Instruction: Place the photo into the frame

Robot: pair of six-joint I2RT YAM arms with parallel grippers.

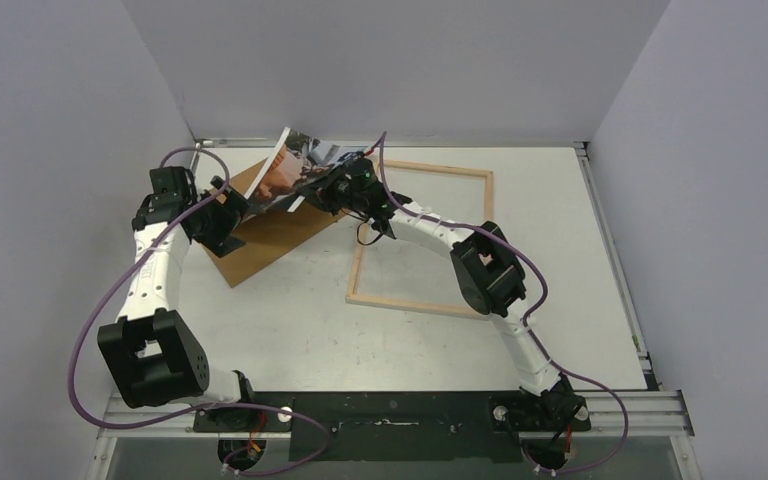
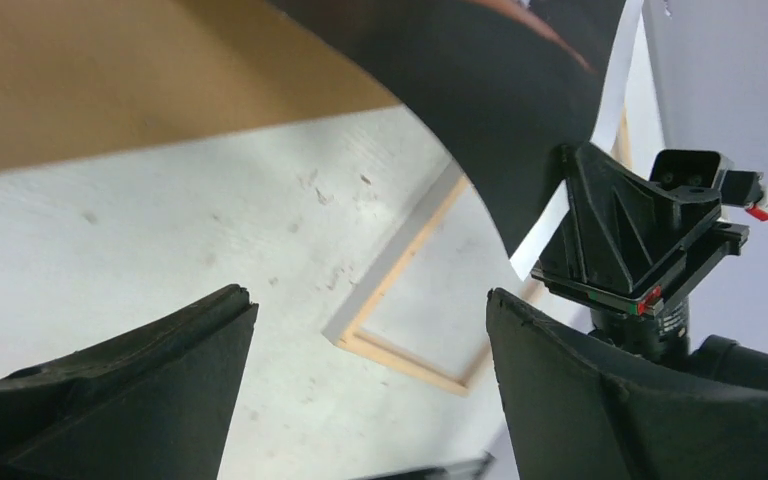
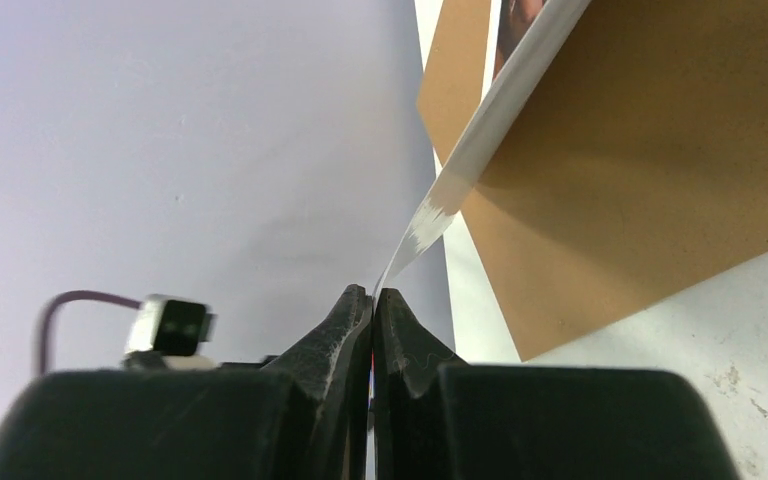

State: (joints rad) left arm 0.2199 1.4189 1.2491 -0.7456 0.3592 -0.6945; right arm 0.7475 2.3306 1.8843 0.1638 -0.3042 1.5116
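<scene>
Inspection note. The right gripper (image 3: 373, 292) is pinching the photo (image 1: 290, 165) shut-jawed by the very edge of its white border. The print is hanging in the air, tilted and curling, above the far end of the brown hardboard sheet (image 1: 270, 240) and left of the frame (image 1: 418, 303), which is lying flat on the table (image 1: 300, 330). The left gripper (image 1: 232, 212) is standing wide apart beside the print's left side, gripping nothing.

Risks, as judged:
- The bite is thin and one-sided, so the print is likely to slip or swing during the carry.
- The unsupported sheet is bowing (its dark printed face is filling part of the left wrist view), so a crease at the pinch is possible.
- The frame looks only a little larger than the print, so a skewed descent could leave a corner riding on the wooden rim.
- The spread left jaws are sitting near the paper and could snag it.

Not verifiable: whether the print's lower corner is touching the hardboard, and whether a pane is sitting in the frame. In the top view, the right gripper's body is covering the pinch point.
</scene>
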